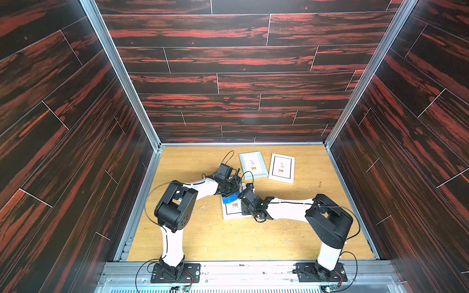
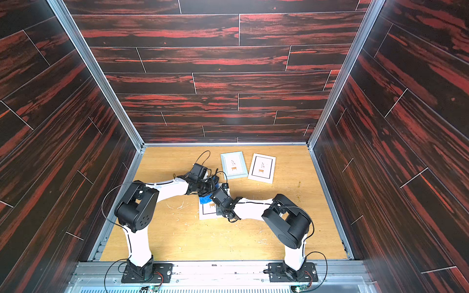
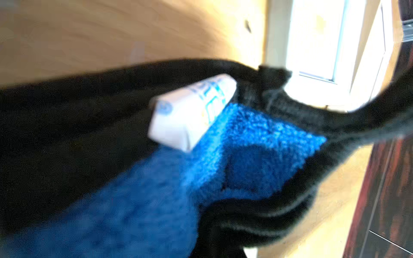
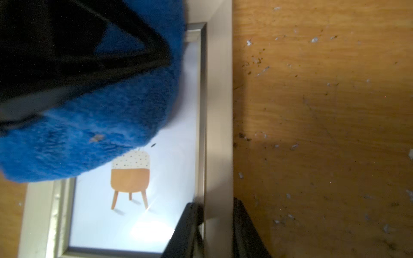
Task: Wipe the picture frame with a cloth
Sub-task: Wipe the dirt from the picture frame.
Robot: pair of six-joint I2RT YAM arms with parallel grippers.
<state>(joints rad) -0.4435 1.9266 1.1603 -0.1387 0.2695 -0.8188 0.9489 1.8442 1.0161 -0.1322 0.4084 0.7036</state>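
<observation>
Cloth (image 4: 100, 125) in left fingers (image 1: 231, 188), frame (image 4: 219, 111) between right fingers (image 4: 248, 234)

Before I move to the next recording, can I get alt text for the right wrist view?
A fluffy blue cloth, pinched by the left tool, covers part of a pale picture frame lying on a speckled wooden table. The right tool grips the frame's side rail; the print shows an orange legged stand.
</observation>
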